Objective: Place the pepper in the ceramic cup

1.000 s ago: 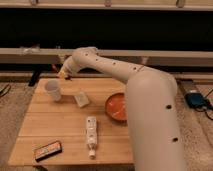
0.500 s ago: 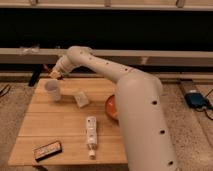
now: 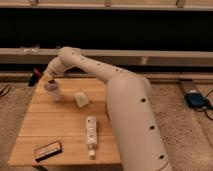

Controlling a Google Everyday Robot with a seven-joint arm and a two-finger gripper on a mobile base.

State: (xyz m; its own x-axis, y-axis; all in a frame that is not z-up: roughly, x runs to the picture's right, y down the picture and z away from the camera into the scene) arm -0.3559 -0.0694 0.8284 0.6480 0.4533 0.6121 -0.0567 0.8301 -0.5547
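Observation:
The white ceramic cup (image 3: 53, 91) stands upright on the far left part of the wooden table (image 3: 60, 125). My gripper (image 3: 50, 80) is at the end of the white arm (image 3: 125, 105), directly above the cup's mouth and still well clear of it. A small reddish spot shows at the gripper tip; I cannot tell whether it is the pepper. No pepper shows elsewhere on the table.
A pale crumpled packet (image 3: 81, 97) lies right of the cup. A white tube-like bottle (image 3: 91, 135) lies at mid-table. A dark flat bar (image 3: 47, 150) lies at the front left corner. A dark object (image 3: 34, 77) sits by the table's far left edge. The arm covers the table's right side.
The arm has swung left and nearer the camera. The gripper has come across from beside the cup to right over its mouth. The orange bowl is now hidden behind the arm.

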